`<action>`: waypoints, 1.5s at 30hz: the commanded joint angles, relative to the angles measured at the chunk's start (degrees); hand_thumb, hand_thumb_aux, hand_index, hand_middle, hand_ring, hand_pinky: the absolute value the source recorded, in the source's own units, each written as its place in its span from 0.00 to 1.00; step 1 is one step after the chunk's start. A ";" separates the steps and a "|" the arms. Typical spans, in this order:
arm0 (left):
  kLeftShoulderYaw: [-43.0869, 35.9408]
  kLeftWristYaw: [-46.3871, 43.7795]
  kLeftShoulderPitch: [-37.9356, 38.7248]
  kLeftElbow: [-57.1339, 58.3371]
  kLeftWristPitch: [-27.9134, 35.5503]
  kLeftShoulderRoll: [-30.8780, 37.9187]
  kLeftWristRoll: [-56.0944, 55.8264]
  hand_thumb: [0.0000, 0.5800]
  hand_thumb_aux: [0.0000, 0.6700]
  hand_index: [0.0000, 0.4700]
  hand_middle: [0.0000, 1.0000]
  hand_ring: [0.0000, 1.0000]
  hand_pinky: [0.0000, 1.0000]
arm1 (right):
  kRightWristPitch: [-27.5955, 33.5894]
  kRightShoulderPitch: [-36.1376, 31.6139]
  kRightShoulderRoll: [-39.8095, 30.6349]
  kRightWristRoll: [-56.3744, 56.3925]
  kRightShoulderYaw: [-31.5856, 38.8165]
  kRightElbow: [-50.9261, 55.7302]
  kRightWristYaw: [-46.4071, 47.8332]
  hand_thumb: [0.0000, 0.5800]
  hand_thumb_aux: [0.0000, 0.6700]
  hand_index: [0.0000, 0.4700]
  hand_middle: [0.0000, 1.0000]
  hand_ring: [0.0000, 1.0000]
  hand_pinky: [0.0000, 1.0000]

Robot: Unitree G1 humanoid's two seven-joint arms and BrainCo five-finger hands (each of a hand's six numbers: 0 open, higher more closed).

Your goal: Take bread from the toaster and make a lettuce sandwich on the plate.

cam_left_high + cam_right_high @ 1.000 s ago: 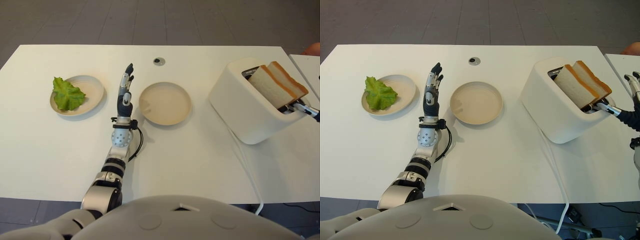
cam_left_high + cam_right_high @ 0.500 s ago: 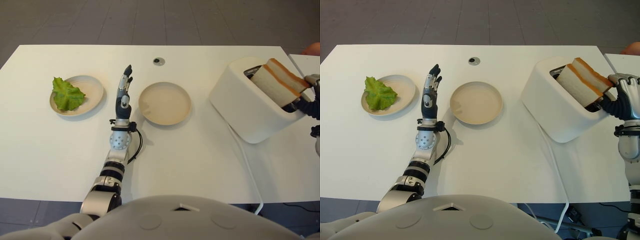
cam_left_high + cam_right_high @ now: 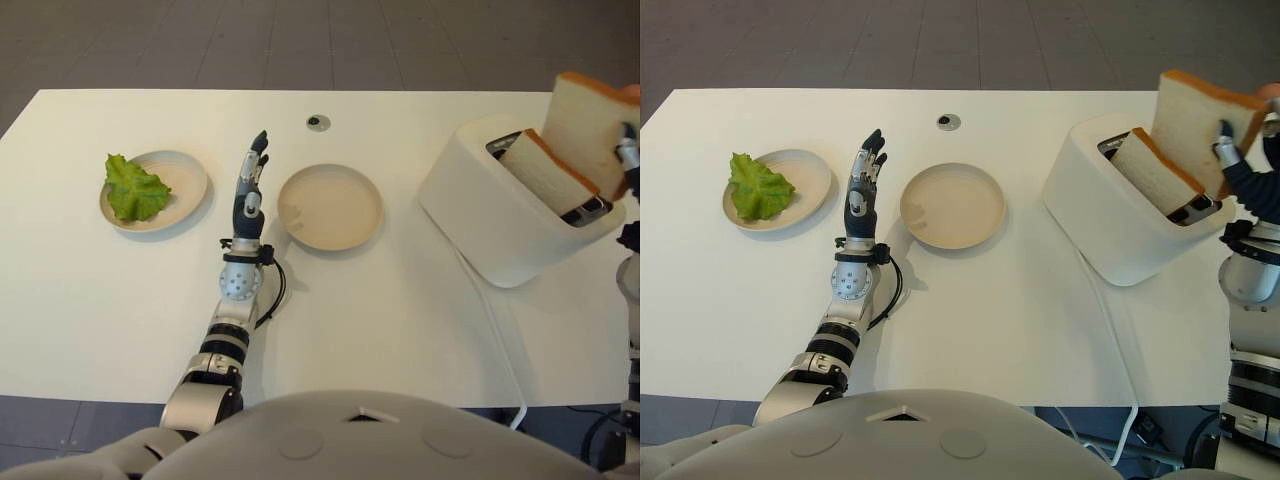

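Now the right hand (image 3: 1245, 180) is closed on one slice (image 3: 1190, 115) of bread, fingers pinching its right edge, and holds it upright above the toaster (image 3: 1100, 225), clear of the slot. A second slice (image 3: 1150, 175) leans in the slot below, its upper half sticking out. Both are square-cut white bread with a thin tan crust and a pale, fine crumb. Such a slice should be light but soft and easy to dent or tear, so a gentle pinch near the crust, where it is firmest, looks safest; a grip on one edge may let it sag or swing when tipped flat. The toaster is a smooth, rounded white block at the right of the desk (image 3: 1020, 330). The plate (image 3: 952, 206), round, shallow, beige and matte, sits bare at mid-desk, well apart from the toaster. At far left a similar dish (image 3: 815, 170) carries the lettuce (image 3: 758, 186), a crinkled green leaf overhanging its left rim; it looks limp and featherlight, best pinched at a thick fold. The left hand (image 3: 862, 185) lies between dish and plate, fingers straight, holding nothing.
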 commanded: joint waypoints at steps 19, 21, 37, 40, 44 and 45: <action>2.82 8.56 -5.13 8.92 1.24 0.31 2.92 0.00 0.00 0.00 0.00 0.00 0.00 | 0.70 -23.77 26.57 14.91 37.03 27.74 25.73 1.00 1.00 1.00 1.00 1.00 1.00; 2.64 9.53 -5.77 9.86 1.19 0.40 3.48 0.00 0.00 0.00 0.00 0.00 0.00 | -1.59 -27.83 28.18 12.51 37.71 39.98 23.59 1.00 1.00 1.00 1.00 1.00 1.00; -0.64 5.06 -7.02 10.12 -0.77 1.13 3.69 0.00 0.00 0.00 0.00 0.00 0.00 | -9.93 -8.69 8.48 8.72 43.69 23.06 44.70 1.00 1.00 1.00 1.00 1.00 1.00; -1.15 3.91 -6.59 9.01 -0.85 1.45 3.50 0.00 0.00 0.00 0.00 0.00 0.00 | -6.23 -3.77 6.91 8.94 42.88 14.24 47.20 1.00 1.00 1.00 1.00 1.00 1.00; -1.34 2.83 -6.04 6.54 -0.31 1.91 3.39 0.00 0.00 0.00 0.00 0.00 0.00 | -1.78 -2.35 8.33 6.07 42.11 9.92 45.50 1.00 1.00 1.00 0.96 0.96 0.96; -1.22 2.94 -5.97 5.58 -0.12 2.31 3.84 0.00 0.00 0.00 0.00 0.00 0.00 | -1.01 -2.15 8.90 5.43 41.68 9.03 44.37 0.99 0.88 0.88 0.60 0.60 0.60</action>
